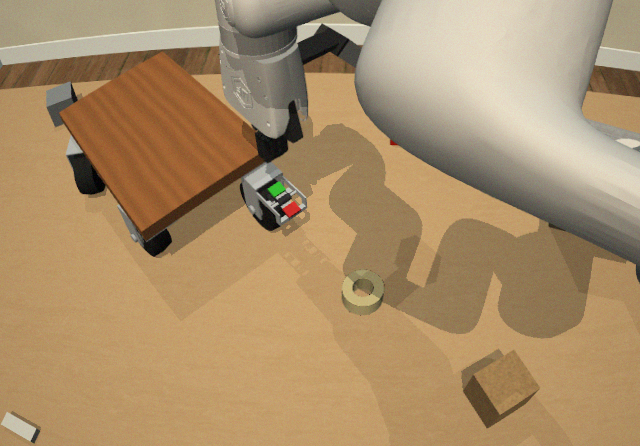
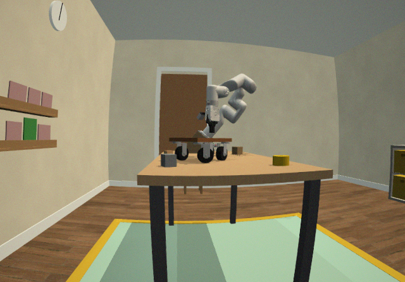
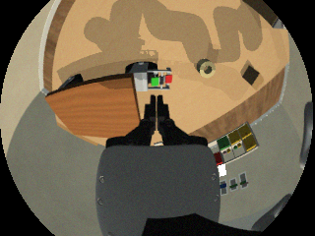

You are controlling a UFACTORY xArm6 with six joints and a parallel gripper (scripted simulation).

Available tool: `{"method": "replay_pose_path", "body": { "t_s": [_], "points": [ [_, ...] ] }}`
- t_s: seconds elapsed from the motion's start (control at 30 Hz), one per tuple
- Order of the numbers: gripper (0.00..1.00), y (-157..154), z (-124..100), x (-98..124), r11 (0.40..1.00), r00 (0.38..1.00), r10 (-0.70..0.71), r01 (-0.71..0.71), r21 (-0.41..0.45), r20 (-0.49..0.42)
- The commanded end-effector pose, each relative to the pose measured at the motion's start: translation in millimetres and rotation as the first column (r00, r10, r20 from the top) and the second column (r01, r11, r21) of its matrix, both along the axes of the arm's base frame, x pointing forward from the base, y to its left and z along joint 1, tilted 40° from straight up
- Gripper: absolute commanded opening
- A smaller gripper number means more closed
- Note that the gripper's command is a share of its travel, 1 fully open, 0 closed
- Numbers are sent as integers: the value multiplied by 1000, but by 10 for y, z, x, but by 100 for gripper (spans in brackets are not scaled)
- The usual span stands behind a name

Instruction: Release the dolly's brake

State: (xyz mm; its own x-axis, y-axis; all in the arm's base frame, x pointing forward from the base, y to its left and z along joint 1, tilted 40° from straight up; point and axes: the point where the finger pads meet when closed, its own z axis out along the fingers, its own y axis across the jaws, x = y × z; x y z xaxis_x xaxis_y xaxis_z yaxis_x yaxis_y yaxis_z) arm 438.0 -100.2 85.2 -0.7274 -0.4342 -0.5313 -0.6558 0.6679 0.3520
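The dolly [image 1: 155,136] [image 2: 200,140] [image 3: 93,108] has a brown wooden deck on black wheels and stands at the table's back left. Its near caster [image 1: 268,201] carries the brake pedal, with a green end [image 1: 277,188] [image 3: 156,82] toward the deck and a red end [image 1: 291,208] [image 3: 168,79] pointing outward. My gripper [image 1: 272,147] [image 2: 211,129] [image 3: 156,102] is shut and empty. It hangs point down just above and behind the pedal's green end, at the deck's corner, apart from the pedal.
A pale ring [image 1: 360,287] lies in front of the caster. A brown cube [image 1: 501,388] sits at the front right, a grey cube [image 1: 61,101] to the left of the dolly, a white block [image 1: 19,426] at the front left.
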Motion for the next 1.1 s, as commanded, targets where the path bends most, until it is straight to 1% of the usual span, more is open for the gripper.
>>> {"method": "replay_pose_path", "body": {
  "t_s": [0.0,0.2,0.67,1.07],
  "points": [
    [0,17,-25,18,1000,1000,-1,1,-2,3],
    [0,51,-69,30,1000,1000,-1,1,-2,3],
    [0,222,-284,89,1000,1000,-1,1,-2,3],
    [0,324,-413,125,1000,1000,-1,1,-2,3]
  ]
}}
